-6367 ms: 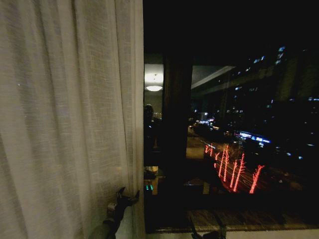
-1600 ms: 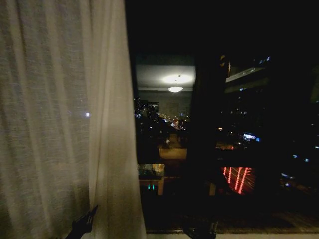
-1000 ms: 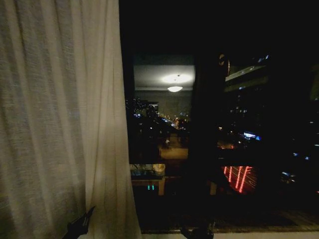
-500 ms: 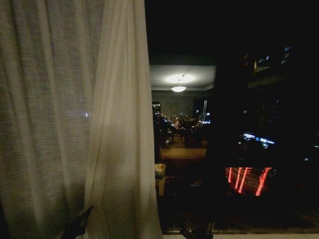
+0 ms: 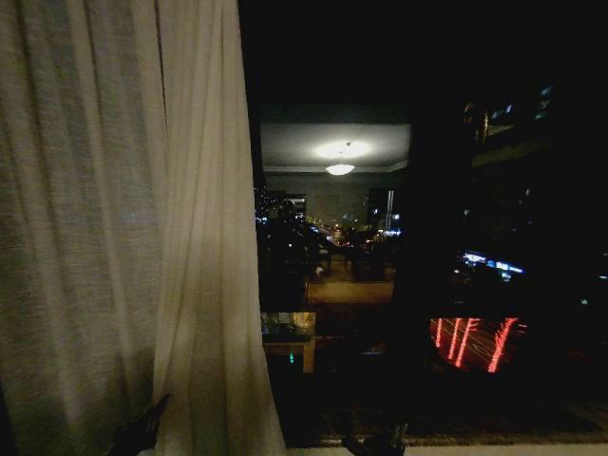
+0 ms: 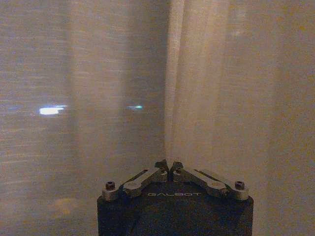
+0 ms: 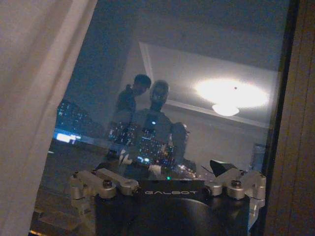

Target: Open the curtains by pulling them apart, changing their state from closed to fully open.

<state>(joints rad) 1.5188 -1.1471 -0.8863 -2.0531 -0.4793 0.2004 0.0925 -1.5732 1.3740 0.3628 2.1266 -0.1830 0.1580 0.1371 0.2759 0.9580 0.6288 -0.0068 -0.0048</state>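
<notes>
The left gripper (image 6: 170,164) is pinching a fold of the curtains (image 5: 123,228) between closed fingertips — the sheer panel is hanging directly above and around it. The right gripper (image 7: 167,189) is sitting wide open — facing the dark window glass (image 7: 197,98), with the curtain edge off to its side.

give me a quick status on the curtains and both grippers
Left gripper shut on a fold of the sheer curtain, low at its edge. Right gripper open, facing bare window glass. Nothing in the way.
</notes>
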